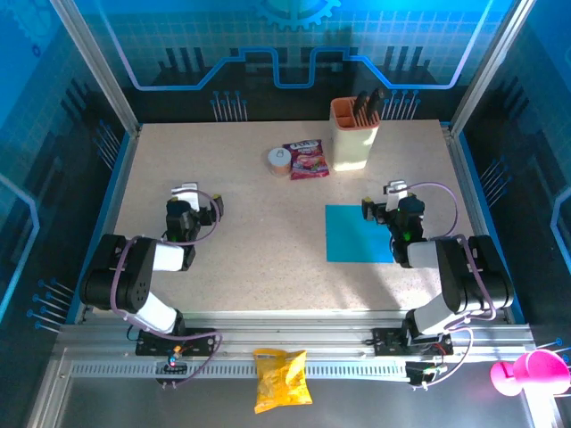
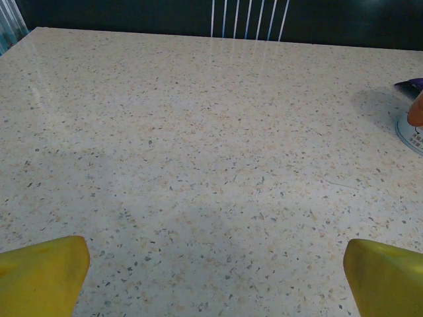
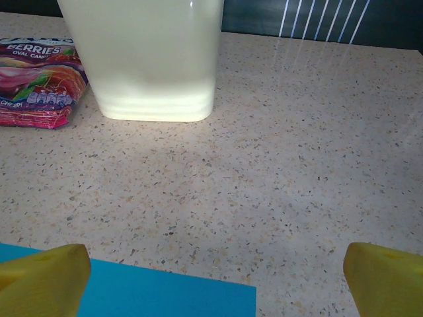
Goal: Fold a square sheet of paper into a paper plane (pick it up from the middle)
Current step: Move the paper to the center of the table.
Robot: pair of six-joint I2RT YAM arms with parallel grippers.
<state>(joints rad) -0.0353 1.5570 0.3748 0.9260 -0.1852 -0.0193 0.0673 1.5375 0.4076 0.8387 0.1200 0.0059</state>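
Now: both grippers spread wide, blue sheet flat on the right

Flat on the speckled table (image 1: 268, 276), the square sheet of paper (image 1: 359, 234) lies in the right half, nearer the arms than the far edge, as a plain cyan square with no crease to be seen. The right gripper (image 1: 390, 203) hangs at the sheet's far right corner, its jaws released and holding nothing. From the right wrist, the yellow fingertips (image 3: 43, 274) stand far apart, and the paper's far edge (image 3: 165, 294) runs below the left one. Beyond it stand a cream holder (image 3: 152, 59) and, to its left, a red-purple snack packet (image 3: 36, 82).

The left gripper (image 1: 198, 198) is well apart from the sheet, over bare table on the left side, likewise open and empty. A round can sits just left of the packet near the far edge. A yellow crisp bag (image 1: 281, 379) lies on the rail in front of the arm bases.
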